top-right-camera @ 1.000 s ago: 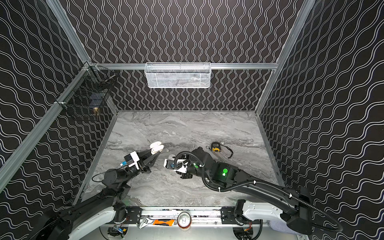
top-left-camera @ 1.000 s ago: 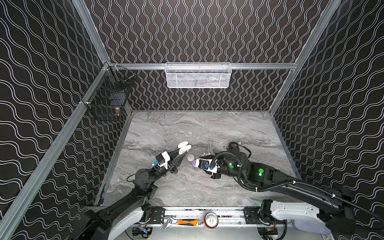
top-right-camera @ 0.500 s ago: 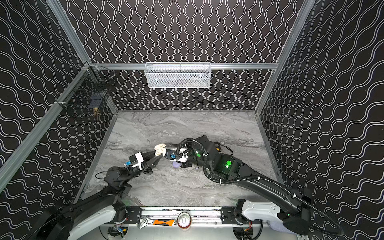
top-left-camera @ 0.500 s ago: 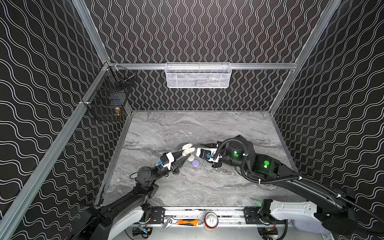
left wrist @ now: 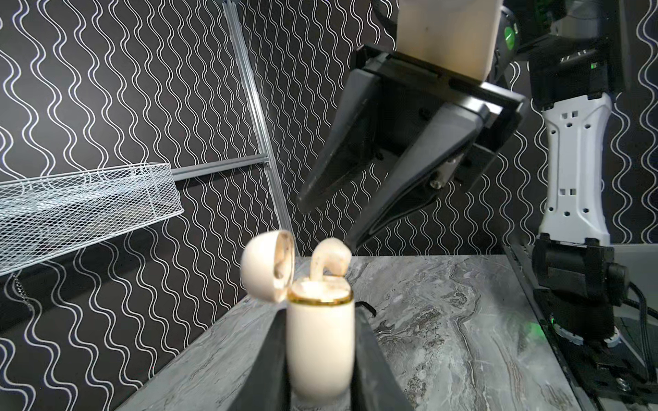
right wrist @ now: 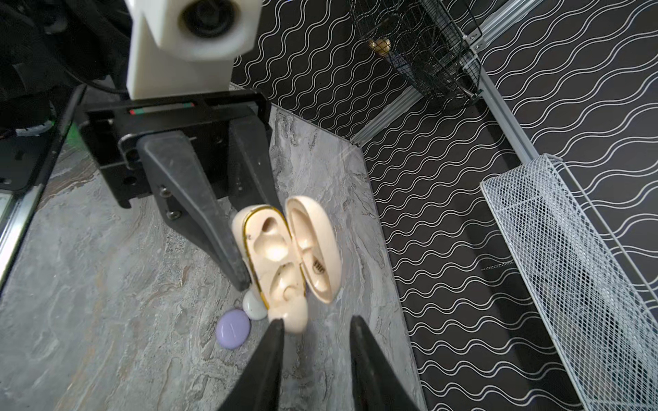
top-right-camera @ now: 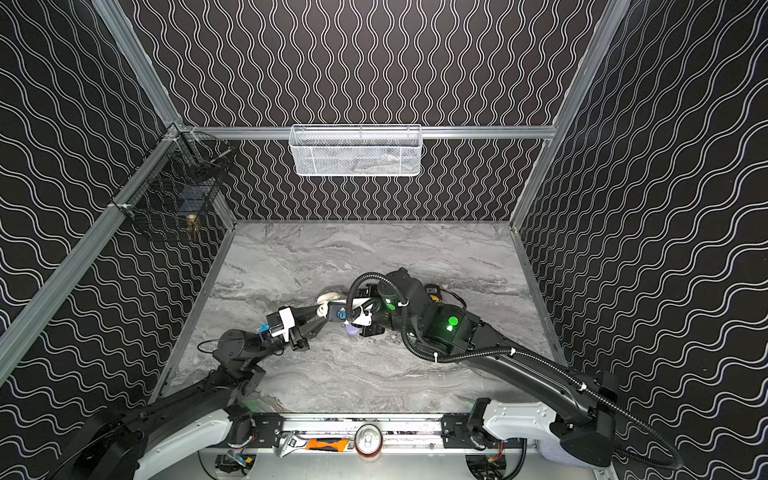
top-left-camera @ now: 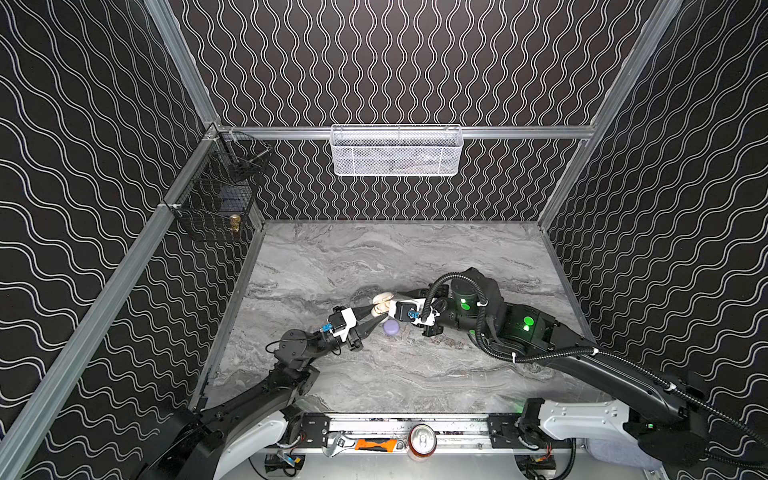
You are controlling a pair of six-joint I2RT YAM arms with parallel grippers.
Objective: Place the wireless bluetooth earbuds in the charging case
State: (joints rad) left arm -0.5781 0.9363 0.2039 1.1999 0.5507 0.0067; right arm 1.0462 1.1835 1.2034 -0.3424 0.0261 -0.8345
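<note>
My left gripper [left wrist: 320, 313] is shut on the body of a cream-beige charging case [left wrist: 320, 338], which it holds above the table with the lid [left wrist: 267, 263] swung open. A cream earbud [left wrist: 329, 256] stands stem-down in one socket and sticks out of the top. My right gripper [left wrist: 325, 224] hangs just over it, jaws apart, one fingertip [left wrist: 352, 240] beside the earbud. In the right wrist view the right gripper [right wrist: 317, 320] has nothing between its fingers, and the other socket [right wrist: 270, 242] shows hollow. In both top views the case [top-left-camera: 382, 303] [top-right-camera: 326, 303] sits where the two grippers meet.
A lilac pebble case [right wrist: 233, 329] [top-left-camera: 391, 327] and a pale white one [right wrist: 254, 306] lie on the marble table under the grippers. A white mesh basket [top-left-camera: 395, 151] hangs on the back wall, a black wire basket [top-left-camera: 216, 195] on the left wall. A can [top-left-camera: 422, 440] and wrench [top-left-camera: 345, 446] lie on the front rail.
The left gripper has carried the open case only slightly to the right. The right gripper has come up from beside the lilac case to meet it at the case's mouth.
</note>
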